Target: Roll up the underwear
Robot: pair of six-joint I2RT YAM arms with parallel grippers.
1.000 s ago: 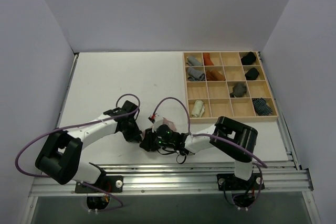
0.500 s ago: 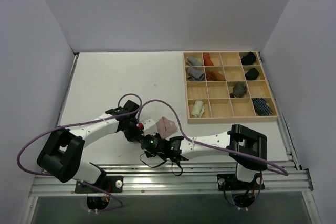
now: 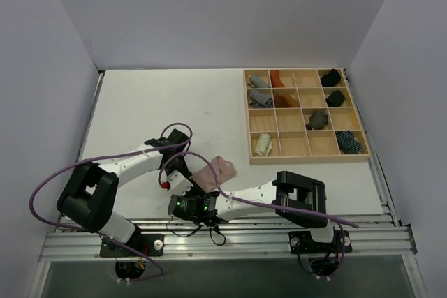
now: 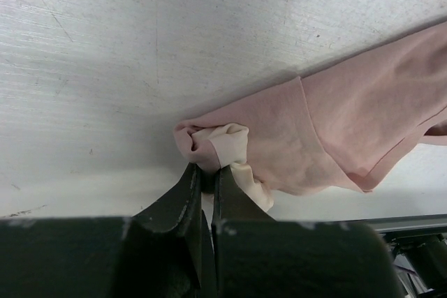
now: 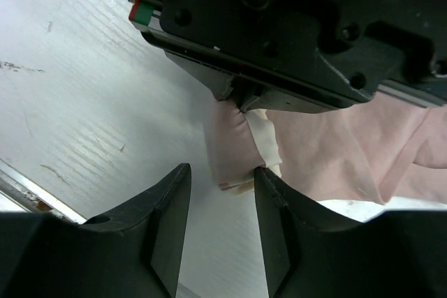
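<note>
Underwear, dusty pink (image 3: 218, 168): one piece, lying crumpled on the white tabletop (image 3: 154, 102) near its front edge, left of the wooden tray (image 3: 307, 160) and apart from it. The near end is gathered into a fold with a beige part showing. The rest spreads flat toward the tray.

Underwear, pale yellow-green (image 3: 263, 144): one small roll in the tray, nearest row, leftmost compartment.

Left gripper (image 4: 208, 172): pressed together on the gathered pink-and-beige end and pinching it just above the tabletop. From overhead it sits at the cloth's left end (image 3: 188, 176).

Right gripper (image 5: 221, 171): fingers spread, pointing at the same folded end from the front edge of the tabletop. One fingertip (image 5: 260, 171) is against the beige fold; the other stands off to the side over bare tabletop. Nothing is held. From overhead it lies just in front of the left gripper (image 3: 190, 192).

Other tray contents: grey rolls (image 3: 259, 88), rust rolls (image 3: 281, 88), black rolls (image 3: 332, 86), a darker grey roll (image 3: 318, 118), and a blue-striped roll (image 3: 349, 142), each in its own compartment.

Purple cables (image 3: 77, 172): looped along both arms.
</note>
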